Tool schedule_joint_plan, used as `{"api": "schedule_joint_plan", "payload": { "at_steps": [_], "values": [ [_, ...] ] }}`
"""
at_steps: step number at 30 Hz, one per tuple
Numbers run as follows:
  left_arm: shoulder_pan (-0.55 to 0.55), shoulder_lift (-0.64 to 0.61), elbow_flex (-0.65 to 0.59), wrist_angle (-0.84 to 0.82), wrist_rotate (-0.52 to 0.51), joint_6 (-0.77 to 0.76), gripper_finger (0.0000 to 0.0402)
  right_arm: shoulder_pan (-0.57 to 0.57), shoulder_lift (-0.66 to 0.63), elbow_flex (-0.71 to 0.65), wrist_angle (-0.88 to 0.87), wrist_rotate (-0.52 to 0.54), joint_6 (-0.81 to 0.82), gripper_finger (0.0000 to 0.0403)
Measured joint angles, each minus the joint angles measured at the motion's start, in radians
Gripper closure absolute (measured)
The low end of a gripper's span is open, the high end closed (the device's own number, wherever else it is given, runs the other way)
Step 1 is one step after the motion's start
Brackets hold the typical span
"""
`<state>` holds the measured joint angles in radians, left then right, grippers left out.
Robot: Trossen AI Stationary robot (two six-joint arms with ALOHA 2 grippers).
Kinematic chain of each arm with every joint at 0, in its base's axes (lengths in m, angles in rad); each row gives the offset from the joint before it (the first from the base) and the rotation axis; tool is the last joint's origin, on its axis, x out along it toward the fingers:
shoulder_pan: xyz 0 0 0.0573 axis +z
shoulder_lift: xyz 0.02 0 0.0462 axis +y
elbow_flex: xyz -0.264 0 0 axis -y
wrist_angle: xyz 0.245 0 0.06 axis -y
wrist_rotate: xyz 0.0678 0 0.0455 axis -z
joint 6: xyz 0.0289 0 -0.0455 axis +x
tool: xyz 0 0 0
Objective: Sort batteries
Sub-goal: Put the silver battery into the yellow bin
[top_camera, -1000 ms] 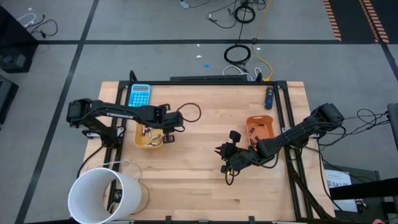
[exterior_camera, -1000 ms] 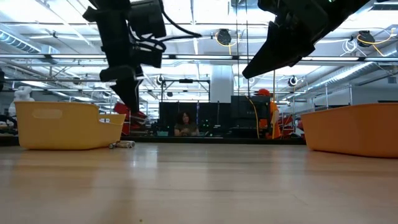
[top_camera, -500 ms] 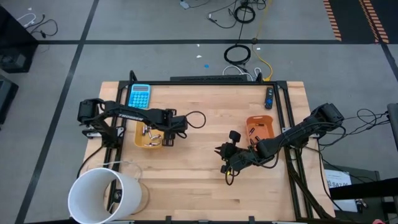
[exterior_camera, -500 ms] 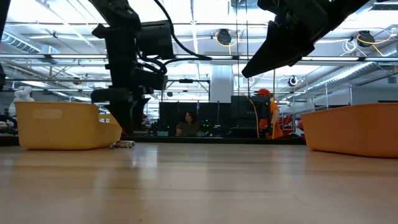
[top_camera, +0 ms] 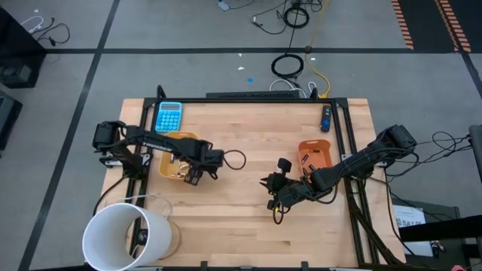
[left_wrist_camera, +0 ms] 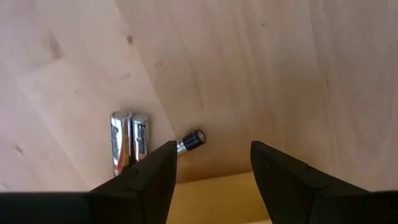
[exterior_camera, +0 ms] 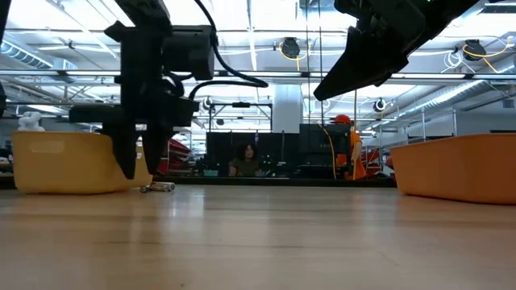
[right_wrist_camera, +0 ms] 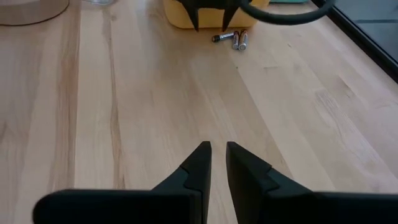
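Batteries (left_wrist_camera: 130, 142), three, lie on the table beside the yellow tray (top_camera: 167, 167). My left gripper (left_wrist_camera: 211, 165) hangs above them, fingers spread, empty.

Left pincer (top_camera: 194, 178) beside yellow tray (top_camera: 170, 161)

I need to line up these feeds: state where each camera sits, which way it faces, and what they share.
High: overhead, straight down; both arms, left gripper by the yellow tray.
Low: table height, level across; arms enter from above.
Left wrist: down past its open fingers at three batteries.
Right wrist: across the table past its near-closed fingers.
Shared: the yellow tray.
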<state>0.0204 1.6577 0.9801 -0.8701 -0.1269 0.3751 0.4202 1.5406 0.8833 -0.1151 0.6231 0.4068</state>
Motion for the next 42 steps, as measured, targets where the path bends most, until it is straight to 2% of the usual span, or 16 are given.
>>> {"api": "schedule_joint_plan", "payload": {
  "at_steps": [13, 21, 31, 35, 42],
  "values": [
    [-0.003, 0.001, -0.022, 0.026, -0.019, 0.019, 0.0187, 0.000, 0.000, 0.000, 0.000, 0.000, -0.001, 0.0362],
    [-0.010, 0.001, -0.021, 0.110, 0.018, -0.028, 0.0187, 0.000, 0.000, 0.000, 0.000, 0.000, -0.001, 0.0362],
    [-0.010, 0.001, 0.051, -0.011, 0.018, -0.030, 0.0187, 0.000, 0.000, 0.000, 0.000, 0.000, -0.001, 0.0362],
    [-0.005, 0.001, 0.080, -0.013, -0.017, -0.023, 0.0187, 0.000, 0.000, 0.000, 0.000, 0.000, -0.001, 0.0362],
    [0.067, 0.033, 0.082, -0.020, -0.045, -0.017, 0.0187, 0.000, 0.000, 0.000, 0.032, 0.000, -0.017, 0.0362]
  ]
}}
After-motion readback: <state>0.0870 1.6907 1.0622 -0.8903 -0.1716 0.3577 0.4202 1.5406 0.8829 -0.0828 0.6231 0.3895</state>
